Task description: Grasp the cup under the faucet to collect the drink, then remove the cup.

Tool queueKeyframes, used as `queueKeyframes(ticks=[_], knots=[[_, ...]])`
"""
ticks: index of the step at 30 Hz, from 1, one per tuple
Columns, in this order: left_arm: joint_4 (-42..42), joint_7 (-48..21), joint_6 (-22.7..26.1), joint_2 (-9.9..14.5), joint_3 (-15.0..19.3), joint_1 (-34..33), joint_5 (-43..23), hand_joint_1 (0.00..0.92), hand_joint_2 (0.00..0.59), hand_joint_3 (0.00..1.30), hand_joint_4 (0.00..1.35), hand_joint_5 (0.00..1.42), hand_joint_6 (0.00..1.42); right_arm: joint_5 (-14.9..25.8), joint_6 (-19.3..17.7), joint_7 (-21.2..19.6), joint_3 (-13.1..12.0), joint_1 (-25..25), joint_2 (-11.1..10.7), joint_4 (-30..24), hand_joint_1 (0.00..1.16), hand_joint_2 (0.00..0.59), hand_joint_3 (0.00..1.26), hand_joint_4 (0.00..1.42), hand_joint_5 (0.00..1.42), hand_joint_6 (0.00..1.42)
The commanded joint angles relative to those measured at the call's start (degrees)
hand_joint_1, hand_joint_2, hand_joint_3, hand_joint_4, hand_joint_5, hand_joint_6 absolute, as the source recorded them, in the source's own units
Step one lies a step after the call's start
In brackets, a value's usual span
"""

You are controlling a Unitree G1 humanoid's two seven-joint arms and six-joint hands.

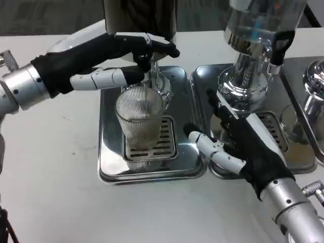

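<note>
A clear ribbed cup (139,117) stands upright on the slotted grate of the left steel drip tray (112,167), directly beneath the faucet (152,76) of the dark dispenser. A little pale liquid shows at the cup's bottom. My left hand (119,61) reaches in from the left above the cup, its fingers on the faucet lever; it does not hold the cup. My right hand (238,142) lies over the second drip tray to the cup's right, fingers spread toward the cup and apart from it, holding nothing.
A second dispenser with a chrome body (248,76) stands on the right drip tray (202,76), close behind my right hand. A further chrome piece (315,81) sits at the far right edge. White tabletop (55,192) lies in front and to the left.
</note>
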Motion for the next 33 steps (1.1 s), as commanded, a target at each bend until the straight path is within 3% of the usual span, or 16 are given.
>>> queueKeyframes(ticks=[1,24,33], knots=[[-0.6,0.6,-2.5,0.6,-1.6,1.3,2.2,0.000,0.086,0.30,0.16,0.15,0.15,0.8,1.2,0.0,0.2,-0.8,0.5,1.1,0.43,0.250,0.00,0.00,0.00,0.00],[-0.8,3.9,-5.1,1.2,-2.9,1.7,3.0,0.000,0.091,0.30,0.16,0.14,0.15,0.8,1.6,-0.6,1.7,-3.5,1.3,4.0,0.38,0.247,0.00,0.00,0.00,0.00],[-0.6,4.8,-5.0,1.1,-3.1,2.0,3.4,0.000,0.090,0.30,0.16,0.14,0.16,4.1,-2.7,2.2,2.1,-5.8,0.3,8.3,0.30,0.223,0.00,0.00,0.00,0.00]])
